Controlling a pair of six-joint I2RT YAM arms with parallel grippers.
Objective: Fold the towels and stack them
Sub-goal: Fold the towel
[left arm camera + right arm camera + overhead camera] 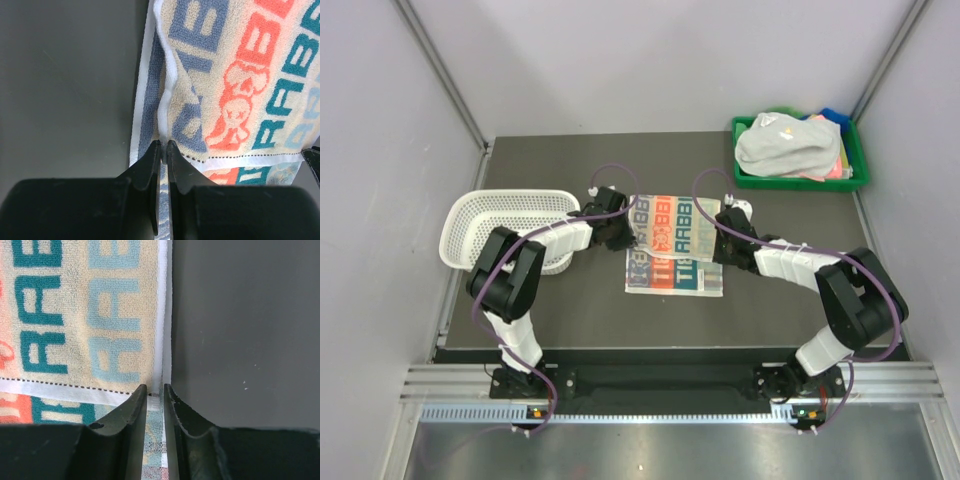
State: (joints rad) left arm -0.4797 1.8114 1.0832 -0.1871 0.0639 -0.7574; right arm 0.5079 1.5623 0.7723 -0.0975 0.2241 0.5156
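Lettered towel [675,250] lies flat mid-table [770,300], cream terry with blue, orange and teal letters. Its far half is folded toward me over the near half, whose lettering shows below the dotted hem. My left gripper [618,226] is at the towel's left edge; in the left wrist view [164,144] the fingers are clamped tight on the white hem of the top layer [235,90], which puckers upward from the pinch. My right gripper [723,224] is at the towel's right edge; in the right wrist view [153,386] the jaws stand narrowly apart with the hem [75,315] between them, and I cannot tell whether they pinch it. White perforated basket [480,215] sits left of the towel. Green tray [800,183] sits beyond the towel's right corner, grey-white towel [785,150] heaped on top, coloured cloth edges beneath.
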